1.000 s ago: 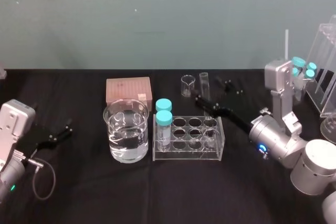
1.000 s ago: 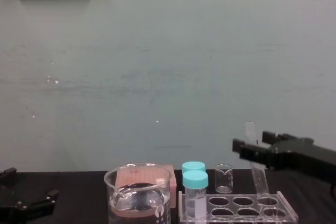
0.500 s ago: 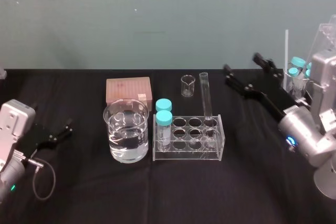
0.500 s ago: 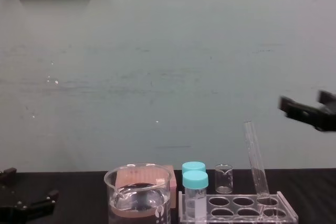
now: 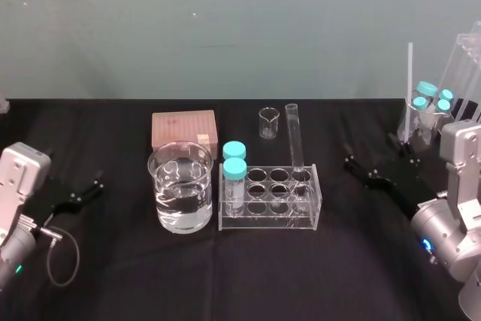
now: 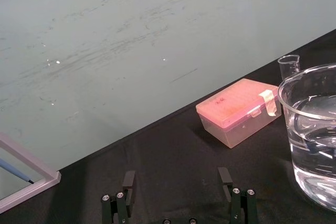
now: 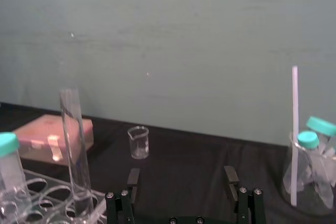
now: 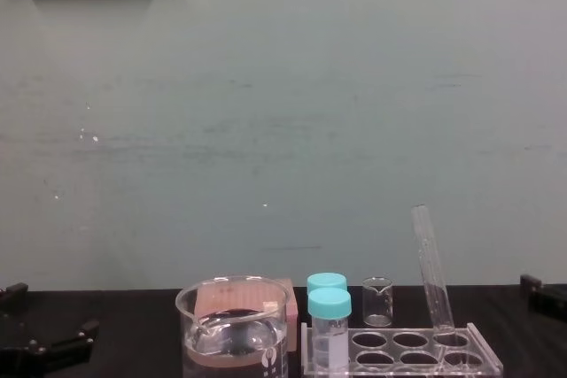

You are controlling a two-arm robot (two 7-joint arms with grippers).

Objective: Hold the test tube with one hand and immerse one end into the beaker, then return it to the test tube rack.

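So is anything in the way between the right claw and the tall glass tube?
Nothing visible. Only bare black table lies between the open right gripper and the test tube, which leans in the rack.

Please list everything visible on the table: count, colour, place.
test tube: 1, clear, leaning in the rack's rear right hole
test tube rack: 1, clear, table centre
teal-capped vials: 2, clear, rack's left end
beaker: 1, clear, holding clear liquid, left of rack
pink box: 1, pink, behind beaker
small beaker: 1, clear, behind rack
white rod: 1, white, far right
left gripper: 1, black, open, far left
right gripper: 1, black, open, right of rack
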